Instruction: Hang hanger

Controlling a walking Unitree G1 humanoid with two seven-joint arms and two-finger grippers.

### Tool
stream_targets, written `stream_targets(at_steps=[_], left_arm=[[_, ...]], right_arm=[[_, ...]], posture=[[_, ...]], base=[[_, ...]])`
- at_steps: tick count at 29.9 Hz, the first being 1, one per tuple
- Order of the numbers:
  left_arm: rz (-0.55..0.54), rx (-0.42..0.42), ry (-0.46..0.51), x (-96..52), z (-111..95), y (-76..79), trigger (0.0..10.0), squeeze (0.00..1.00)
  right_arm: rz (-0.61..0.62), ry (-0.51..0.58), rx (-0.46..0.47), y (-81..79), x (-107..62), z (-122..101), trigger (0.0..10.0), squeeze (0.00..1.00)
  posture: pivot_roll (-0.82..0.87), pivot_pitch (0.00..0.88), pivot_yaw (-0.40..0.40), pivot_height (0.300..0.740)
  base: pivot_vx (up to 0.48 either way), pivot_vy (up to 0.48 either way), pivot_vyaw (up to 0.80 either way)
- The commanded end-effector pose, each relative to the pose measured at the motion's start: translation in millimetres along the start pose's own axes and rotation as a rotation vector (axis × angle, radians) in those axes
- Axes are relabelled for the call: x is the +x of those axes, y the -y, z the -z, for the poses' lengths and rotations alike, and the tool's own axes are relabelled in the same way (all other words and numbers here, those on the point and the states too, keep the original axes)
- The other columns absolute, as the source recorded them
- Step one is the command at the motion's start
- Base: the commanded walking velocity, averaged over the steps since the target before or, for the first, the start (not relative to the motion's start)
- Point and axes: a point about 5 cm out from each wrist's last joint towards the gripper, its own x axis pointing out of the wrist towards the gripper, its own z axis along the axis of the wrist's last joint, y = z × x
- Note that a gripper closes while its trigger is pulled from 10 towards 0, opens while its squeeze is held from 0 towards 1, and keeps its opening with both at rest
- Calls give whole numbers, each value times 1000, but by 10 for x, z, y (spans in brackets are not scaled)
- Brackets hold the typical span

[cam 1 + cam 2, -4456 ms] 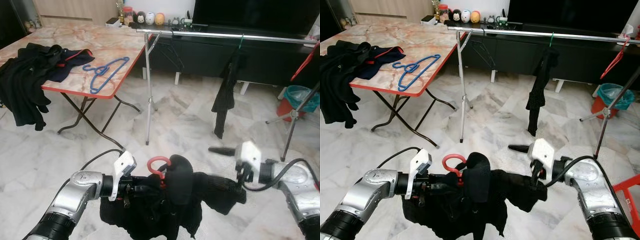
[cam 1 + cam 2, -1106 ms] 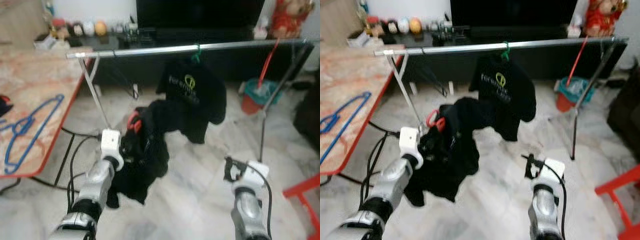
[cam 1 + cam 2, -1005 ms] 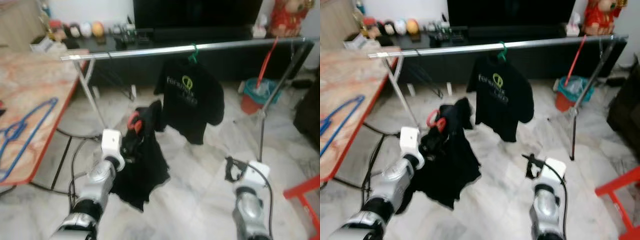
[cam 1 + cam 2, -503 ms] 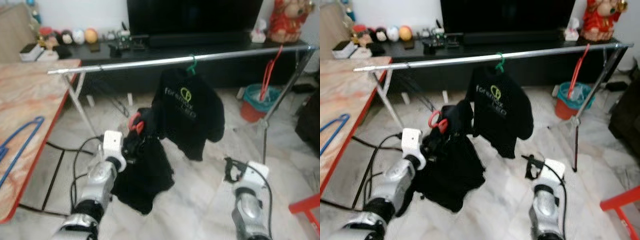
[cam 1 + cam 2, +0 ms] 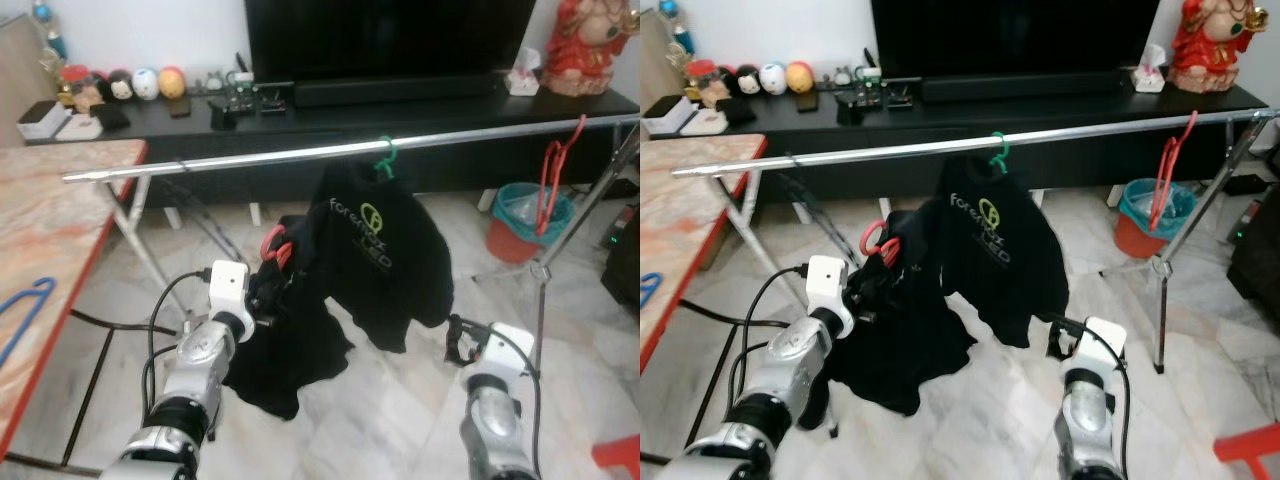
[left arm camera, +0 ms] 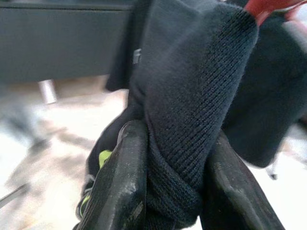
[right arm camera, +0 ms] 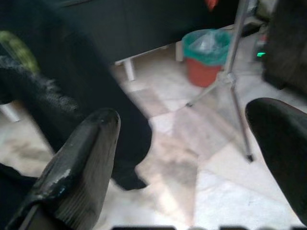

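Carried forward nearer the rail [image 5: 300,153] than a moment ago, the left gripper [image 6: 165,191] clenches a black garment [image 5: 290,340] on a red hanger [image 5: 272,243], just below the rail and beside the hung black shirt [image 5: 385,250]. Right gripper [image 7: 192,158] hangs released, low beneath the rail.

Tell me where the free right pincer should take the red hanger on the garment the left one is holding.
Take the red hanger just below its hook, coming from the robot's right. The left pincer is clamped on the black garment bunched on the left, and the hook sticks up bare above the fabric. The right pincer is open.
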Motion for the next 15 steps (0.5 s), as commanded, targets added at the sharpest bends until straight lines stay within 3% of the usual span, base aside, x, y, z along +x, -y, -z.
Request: stream_targets(at_steps=[1,15], left_arm=[[-9,36,43,21,-154,-84,10000,0],[-95,83,-41,13,-83,-187,10000,0]], right_arm=[[-16,4,11,-78,-2,-13,10000,0],[-26,8,-2,-94,2,-19,10000,0]], posture=[[-42,0,1,740],[-42,0,1,740]], base=[[398,0,0],[396,0,0]])
